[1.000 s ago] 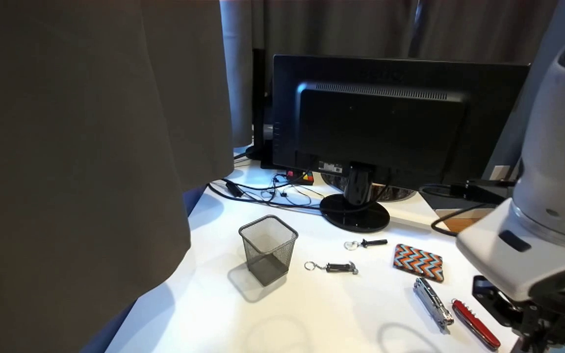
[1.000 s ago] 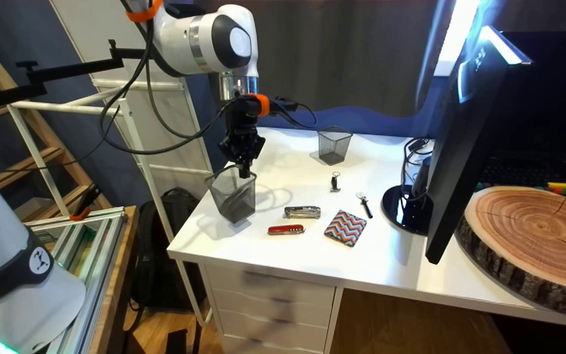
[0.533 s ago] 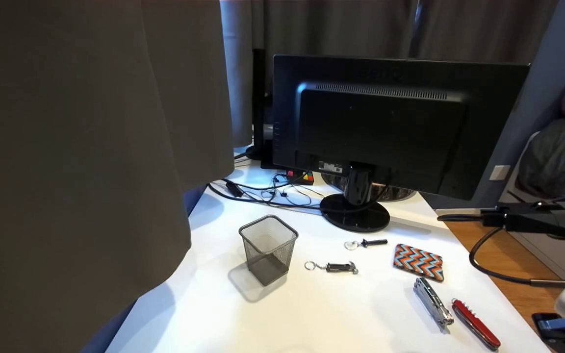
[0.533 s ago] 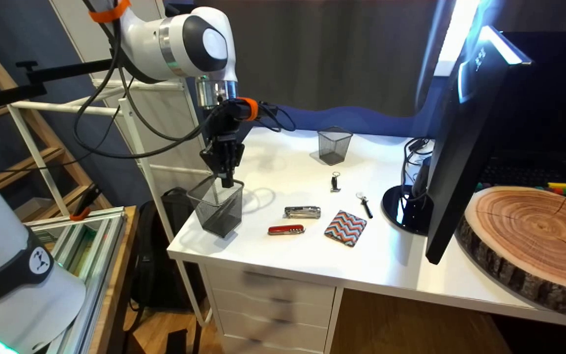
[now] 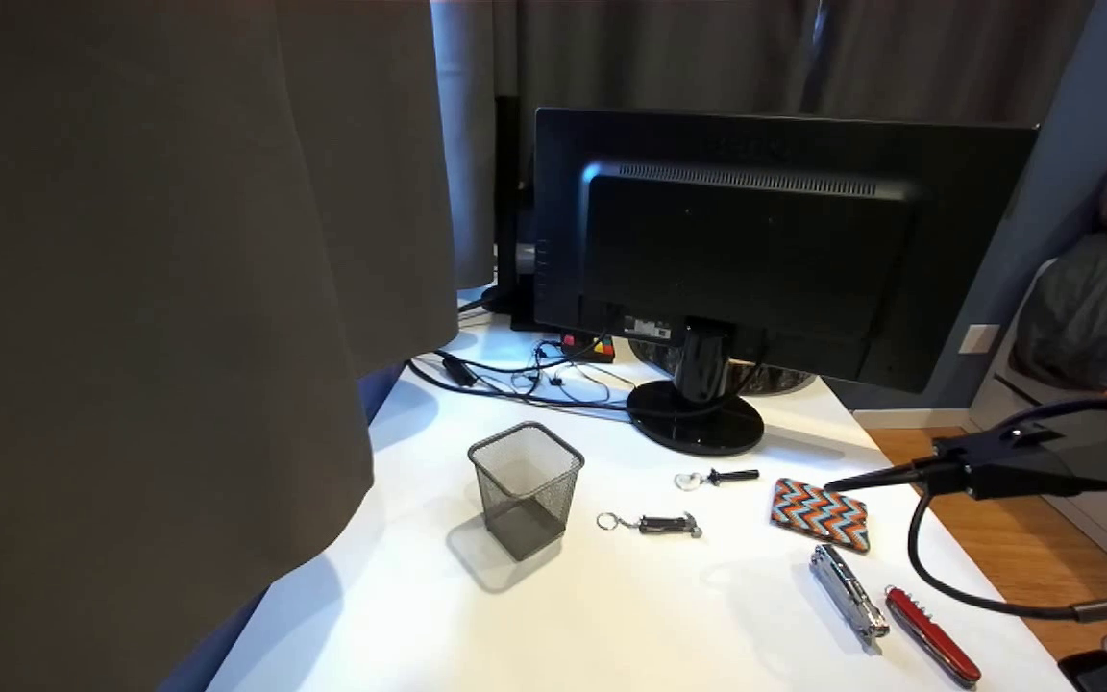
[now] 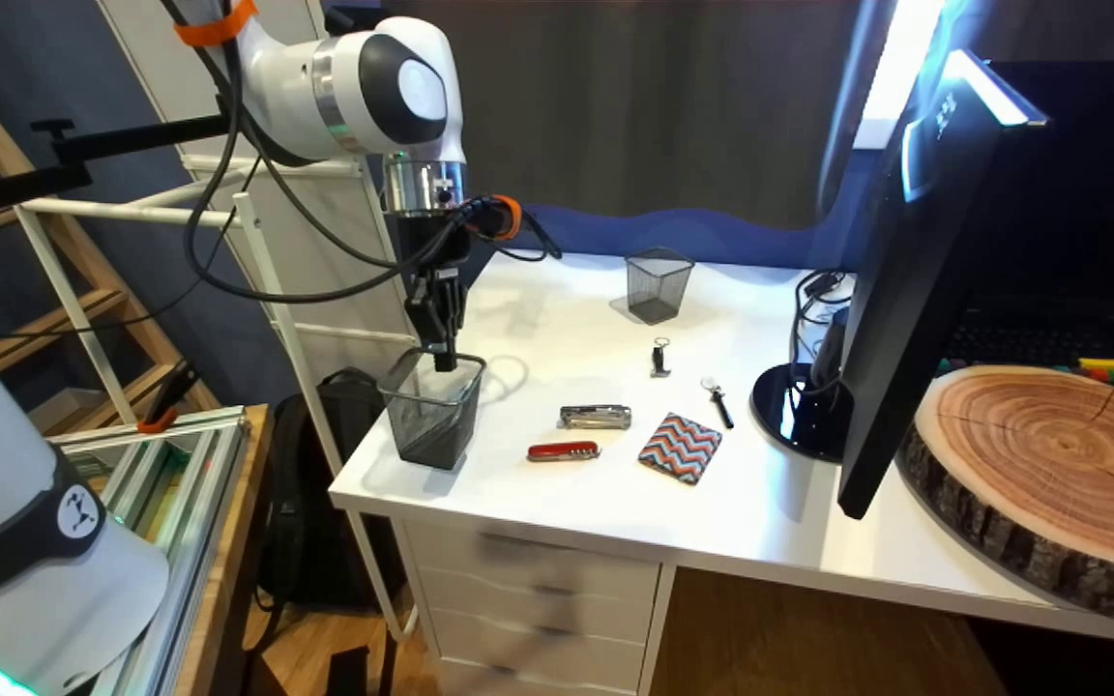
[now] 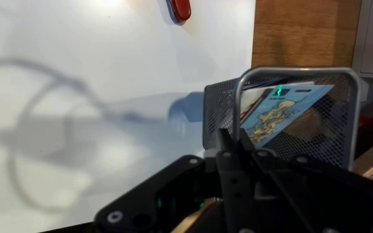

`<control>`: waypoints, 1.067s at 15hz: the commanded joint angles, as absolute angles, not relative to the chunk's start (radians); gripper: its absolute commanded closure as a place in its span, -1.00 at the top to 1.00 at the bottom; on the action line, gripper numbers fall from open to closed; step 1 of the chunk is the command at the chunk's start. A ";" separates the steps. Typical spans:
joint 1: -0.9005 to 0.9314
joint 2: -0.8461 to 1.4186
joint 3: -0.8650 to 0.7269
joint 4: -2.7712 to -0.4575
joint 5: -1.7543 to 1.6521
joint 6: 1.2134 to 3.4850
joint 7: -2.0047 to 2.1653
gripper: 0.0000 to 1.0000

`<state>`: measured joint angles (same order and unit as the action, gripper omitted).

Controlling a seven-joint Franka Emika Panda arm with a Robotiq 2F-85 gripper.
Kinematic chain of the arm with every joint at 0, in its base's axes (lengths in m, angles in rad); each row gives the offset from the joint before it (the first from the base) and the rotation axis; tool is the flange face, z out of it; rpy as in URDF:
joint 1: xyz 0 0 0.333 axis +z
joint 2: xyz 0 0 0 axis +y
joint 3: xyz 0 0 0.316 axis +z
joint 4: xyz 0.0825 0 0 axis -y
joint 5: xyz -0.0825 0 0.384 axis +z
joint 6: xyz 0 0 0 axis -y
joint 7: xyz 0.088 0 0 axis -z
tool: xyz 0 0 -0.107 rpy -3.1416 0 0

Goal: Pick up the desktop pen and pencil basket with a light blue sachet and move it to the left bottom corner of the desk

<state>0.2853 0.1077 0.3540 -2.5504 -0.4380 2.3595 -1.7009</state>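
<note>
- The pen and pencil basket [image 6: 429, 425] is dark grey wire mesh, squarish, open at the top and narrowing towards its base; it is nearly upright.
- Its rim is a smooth grey metal rod with rounded corners, catching light along one side in the wrist view.
- Inside leans the light blue sachet [image 7: 290, 106], flat and slanting, with a tan, map-like shape printed on it, a bright green glint in one corner and a short dark mark near its upper edge.
- A whitish card [image 7: 250, 96] with red marks shows partly behind the sachet.
- The gripper [image 7: 235, 137] has its fingertips pinched on one side of the basket's rim.
- The basket is at the lower-left corner of the white desk [image 6: 760, 512] in an exterior view; whether its base touches the desktop, I cannot tell.
- Near it lie a red pocketknife [image 6: 562, 451] and a silver multi-tool [image 6: 596, 417].
- A similar mesh cup [image 6: 659, 290] stands well apart in both exterior views.
</note>
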 commanded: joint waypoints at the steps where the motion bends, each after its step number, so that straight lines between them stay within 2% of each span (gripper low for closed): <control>1: 0.298 0.112 0.339 -2.550 -0.513 2.373 -1.693 -0.97; 7: 0.312 0.136 0.347 -2.506 -0.485 2.292 -1.642 -0.97; 16: 0.329 0.139 0.341 -2.484 -0.622 2.269 -1.578 -0.97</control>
<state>0.3138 0.1307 0.3458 -2.5057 -0.5641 2.3032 -1.5972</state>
